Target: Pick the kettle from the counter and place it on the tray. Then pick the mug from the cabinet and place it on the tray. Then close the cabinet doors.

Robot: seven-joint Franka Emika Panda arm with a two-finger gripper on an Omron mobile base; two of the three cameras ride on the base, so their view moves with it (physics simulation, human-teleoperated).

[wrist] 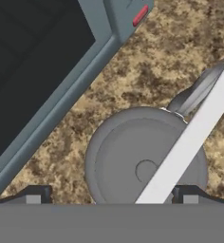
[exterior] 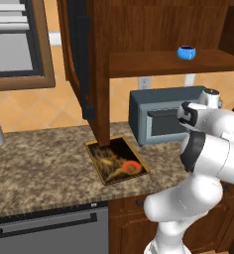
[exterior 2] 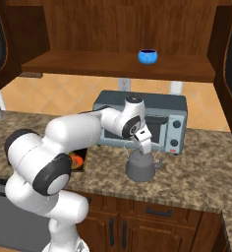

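Now the pincer (exterior 2: 140, 150) hangs right over the kettle (exterior 2: 140, 167), in the middle of the right base view, its jaws spread as wide as they go and holding nothing. The kettle sits on the surface (exterior 2: 196, 177) just in front of a grey oven (exterior 2: 162, 118), lower centre of that frame; the tray (exterior: 118, 158) lies well apart, at the centre of the left base view, partly under an open cabinet door (exterior: 87, 59). The mug (exterior 2: 148, 56) stands on the cabinet shelf, top centre.

In the hand view the kettle's round lid and small knob lie between the two fingertips (wrist: 33, 195), with the handle a pale bar crossing diagonally from lower centre to upper right. The body looks like rigid, smooth metal: probably fairly heavy and slippery on its domed sides, so it seems a poor hold. The thin arched handle is likely the better grip, taken at its top so the kettle hangs level; off-centre it would probably swing.
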